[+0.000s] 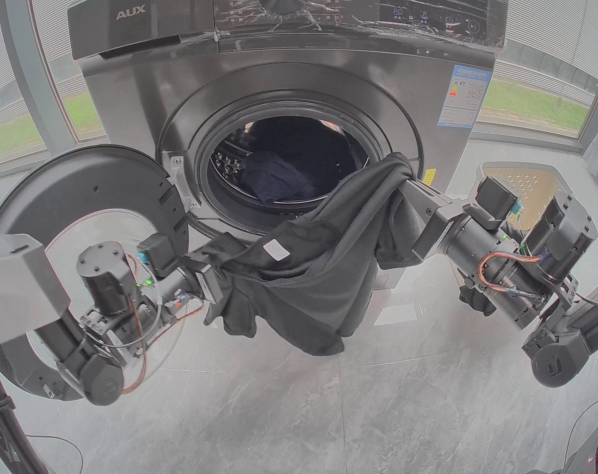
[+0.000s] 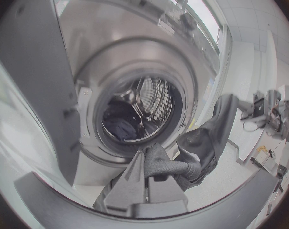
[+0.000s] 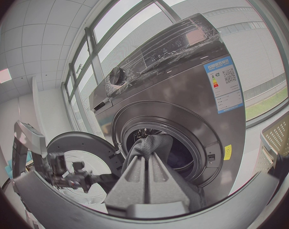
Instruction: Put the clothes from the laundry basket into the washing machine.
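Dark garment (image 1: 312, 271) over grey tiled floor (image 1: 279, 416), windows (image 1: 555, 54) behind

On the washing machine (image 1: 141, 100), a white logo (image 1: 130, 13) stands upper-left of the door opening (image 1: 289, 159), a QR-coded energy label (image 1: 464, 97) upper-right, a yellow sticker (image 1: 430, 176) right.

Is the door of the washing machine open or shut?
Open: the door is swung aside, and dark clothes show inside the drum.
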Tool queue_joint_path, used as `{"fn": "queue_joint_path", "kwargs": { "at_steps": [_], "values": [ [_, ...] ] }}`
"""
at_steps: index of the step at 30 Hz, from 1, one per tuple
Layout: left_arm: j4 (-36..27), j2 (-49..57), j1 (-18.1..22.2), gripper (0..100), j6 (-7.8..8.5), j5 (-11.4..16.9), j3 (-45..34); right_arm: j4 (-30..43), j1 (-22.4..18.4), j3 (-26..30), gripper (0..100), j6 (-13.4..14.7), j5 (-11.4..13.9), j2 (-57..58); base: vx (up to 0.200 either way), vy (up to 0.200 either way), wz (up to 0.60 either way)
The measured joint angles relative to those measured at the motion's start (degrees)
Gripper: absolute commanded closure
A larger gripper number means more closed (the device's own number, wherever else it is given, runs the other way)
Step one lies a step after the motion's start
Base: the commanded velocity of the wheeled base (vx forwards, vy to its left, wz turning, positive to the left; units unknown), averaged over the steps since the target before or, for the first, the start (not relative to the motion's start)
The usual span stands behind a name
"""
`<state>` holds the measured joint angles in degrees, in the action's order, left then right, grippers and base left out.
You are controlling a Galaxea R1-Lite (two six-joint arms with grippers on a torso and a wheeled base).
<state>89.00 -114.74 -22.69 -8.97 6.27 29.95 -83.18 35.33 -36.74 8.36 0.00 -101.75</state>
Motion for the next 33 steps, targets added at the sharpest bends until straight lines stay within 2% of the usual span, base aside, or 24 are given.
{"fn": "queue_joint_path", "kwargs": {
  "at_steps": [5,8,10,14,26,33],
  "values": [
    [-0.02,7.72,3.25,100,-0.3,3.23,-2.83,-0.68,-1.32,1.0,100,0.12,-0.07,-0.17,0.0,0.0,0.0],
    [-0.05,10.0,4.64,100,-0.33,4.1,-2.69,-0.82,-2.21,1.49,100,0.22,-0.11,-0.06,0.0,0.0,0.0],
    [-0.05,11.04,5.05,100,-0.33,4.1,-1.65,-0.85,-2.51,1.79,100,0.23,-0.33,-0.04,0.0,0.0,0.0],
    [-0.02,12.75,5.17,100,-0.63,4.0,0.69,-0.93,-2.69,2.21,100,0.41,-2.45,0.07,0.0,0.0,0.0],
    [-0.07,14.17,2.24,100,-0.44,3.58,4.22,-0.2,-6.31,2.6,100,-0.02,-2.84,1.84,0.0,0.0,0.0],
    [-0.05,14.38,1.79,100,-0.68,0.22,6.62,0.22,-9.73,2.57,100,-0.67,-2.43,3.11,0.0,0.0,0.0]
  ]
}}
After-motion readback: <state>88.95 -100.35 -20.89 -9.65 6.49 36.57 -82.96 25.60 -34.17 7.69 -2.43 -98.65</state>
